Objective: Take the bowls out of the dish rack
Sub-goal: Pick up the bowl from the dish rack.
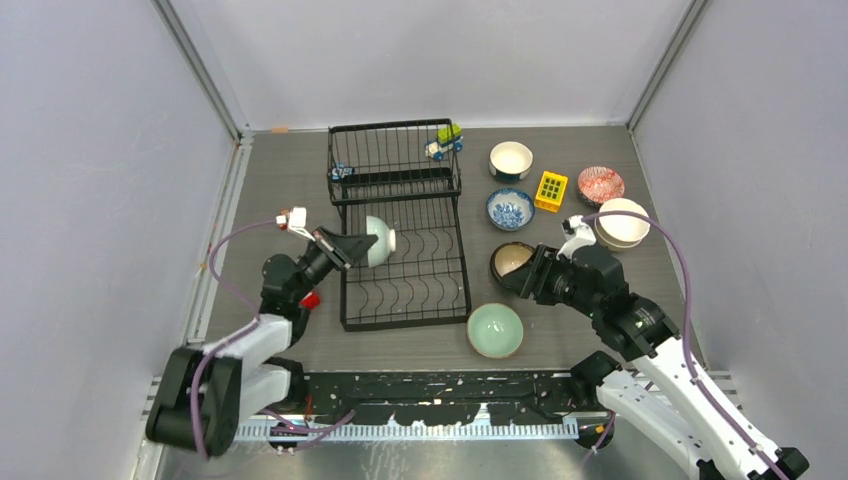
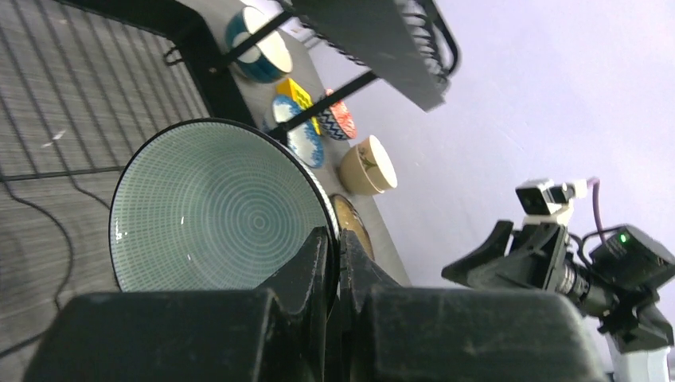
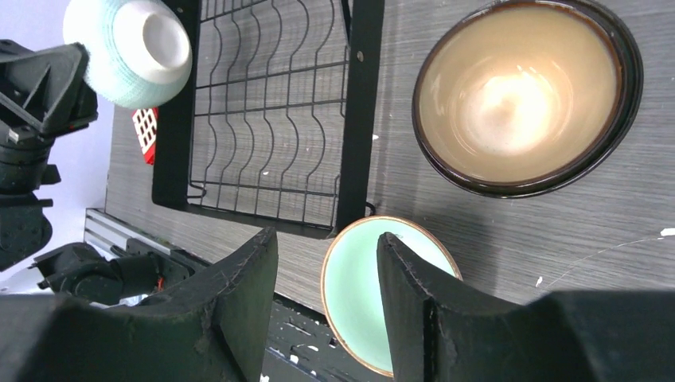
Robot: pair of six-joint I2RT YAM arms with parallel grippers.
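My left gripper (image 1: pixel 352 247) is shut on the rim of a teal ringed bowl (image 1: pixel 379 241), held on its side above the black wire dish rack (image 1: pixel 405 283). In the left wrist view the bowl (image 2: pixel 211 208) faces the camera with its rim pinched at my gripper (image 2: pixel 336 241). My right gripper (image 1: pixel 527 275) is open and empty, hovering by the brown bowl (image 1: pixel 511 261) and above the pale green bowl (image 1: pixel 495 330). In the right wrist view the open gripper (image 3: pixel 328 243) frames the pale green bowl (image 3: pixel 354 294); the brown bowl (image 3: pixel 524 95) lies at the upper right.
To the right of the rack stand a white bowl (image 1: pixel 511 159), a blue-and-white bowl (image 1: pixel 510 209), a red-patterned bowl (image 1: pixel 601 185), a cream bowl (image 1: pixel 623 223) and a yellow block (image 1: pixel 551 190). A toy truck (image 1: pixel 444 142) sits on the rack's raised back. A red block (image 1: pixel 311 300) lies left of the rack.
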